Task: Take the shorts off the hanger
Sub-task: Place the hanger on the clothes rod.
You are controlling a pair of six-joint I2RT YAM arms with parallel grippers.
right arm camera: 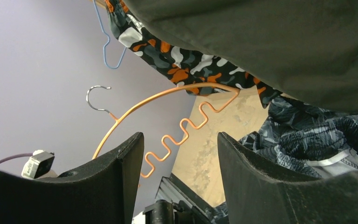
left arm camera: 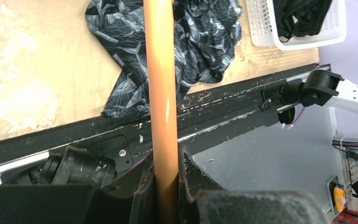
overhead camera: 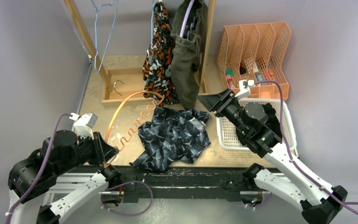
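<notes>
My left gripper is shut on one arm of the orange hanger, whose wavy bar hangs over the table with no fabric on it. Dark navy printed shorts lie crumpled on the table beside it. Camo shorts and olive-green shorts hang from the rack. My right gripper stands open next to the olive pair's lower end, with nothing between its fingers. Black shorts lie in the white basket.
A wooden rack frame stands at the back, and an empty blue hanger hangs from it. An orange file organiser stands at the back right. The white basket sits under my right arm. A black rail runs along the near edge.
</notes>
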